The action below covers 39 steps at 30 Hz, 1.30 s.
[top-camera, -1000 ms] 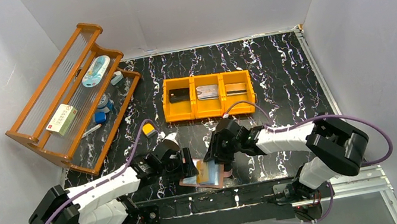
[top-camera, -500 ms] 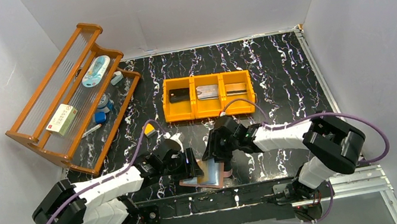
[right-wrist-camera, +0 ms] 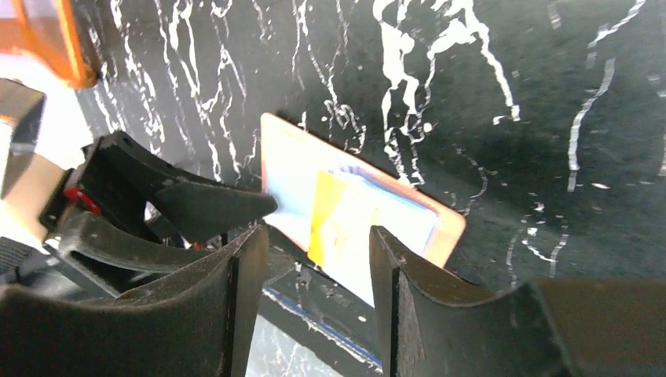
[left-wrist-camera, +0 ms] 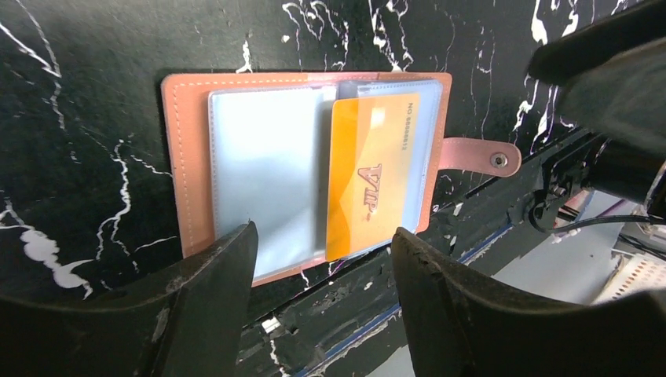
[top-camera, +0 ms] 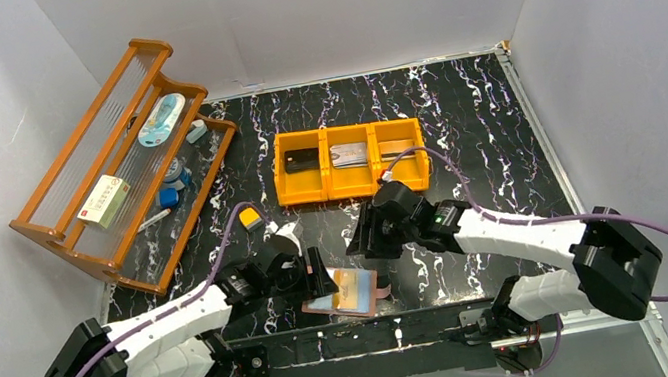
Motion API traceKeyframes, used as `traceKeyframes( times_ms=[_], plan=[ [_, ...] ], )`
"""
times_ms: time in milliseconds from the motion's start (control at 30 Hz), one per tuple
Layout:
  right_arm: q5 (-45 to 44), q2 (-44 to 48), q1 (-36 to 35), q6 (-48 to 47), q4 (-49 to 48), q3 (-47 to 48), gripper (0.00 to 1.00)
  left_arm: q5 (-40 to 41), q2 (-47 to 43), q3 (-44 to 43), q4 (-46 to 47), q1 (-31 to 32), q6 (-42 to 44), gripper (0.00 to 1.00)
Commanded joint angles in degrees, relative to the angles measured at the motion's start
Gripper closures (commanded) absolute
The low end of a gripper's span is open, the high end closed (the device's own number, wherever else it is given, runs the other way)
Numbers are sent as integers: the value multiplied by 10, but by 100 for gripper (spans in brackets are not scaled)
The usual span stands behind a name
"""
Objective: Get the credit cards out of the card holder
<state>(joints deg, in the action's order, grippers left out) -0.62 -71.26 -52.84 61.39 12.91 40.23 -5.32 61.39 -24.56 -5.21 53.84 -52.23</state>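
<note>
Card: yellow-orange plastic VIP credit card (left-wrist-camera: 371, 177) — thin, stiff, light, probably slick; best pinched by its free long edge.
Where: in the right-hand clear sleeve of the salmon-pink leather folding card holder (left-wrist-camera: 188, 157), open flat at the table's near edge.
Holder: soft and light — likely to slide unless pinned.
Count: one card seen in the holder; one holder.
Tray: orange three-compartment plastic tray (top-camera: 355, 192), three cards, one per bin.
Left gripper (left-wrist-camera: 323, 236): jaws spread, empty, over the holder.
Right gripper (right-wrist-camera: 318, 236): jaws spread, empty, above it.

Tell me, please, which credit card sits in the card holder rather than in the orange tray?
The yellow-orange VIP card, tucked into a sleeve of the open pink card holder. The other cards lie in the orange tray compartments.
</note>
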Motion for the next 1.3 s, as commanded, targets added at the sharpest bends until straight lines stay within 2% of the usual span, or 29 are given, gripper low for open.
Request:
traceKeyframes(
  times_ms=[0, 267, 533, 833, 1067, 1267],
  plan=[
    [82, -23, -8, 33, -92, -32, 42, 55, -32, -37, -66, 2, 22, 37],
    [106, -107, -23, 62, -145, -61, 42, 29, -37, -33, -48, 2, 22, 35],
    [97, -144, -24, 73, -174, -97, 50, -18, 5, -25, 5, 1, 23, 36],
    [78, -141, -22, 76, -173, -111, 53, 14, 29, 8, 20, 1, -31, 48],
    [73, -142, -22, 80, -170, -121, 53, -8, 11, 44, 85, 2, -60, 61],
    [70, -141, -23, 82, -169, -120, 53, -41, 6, 61, 128, -9, -67, 76]
  ],
)
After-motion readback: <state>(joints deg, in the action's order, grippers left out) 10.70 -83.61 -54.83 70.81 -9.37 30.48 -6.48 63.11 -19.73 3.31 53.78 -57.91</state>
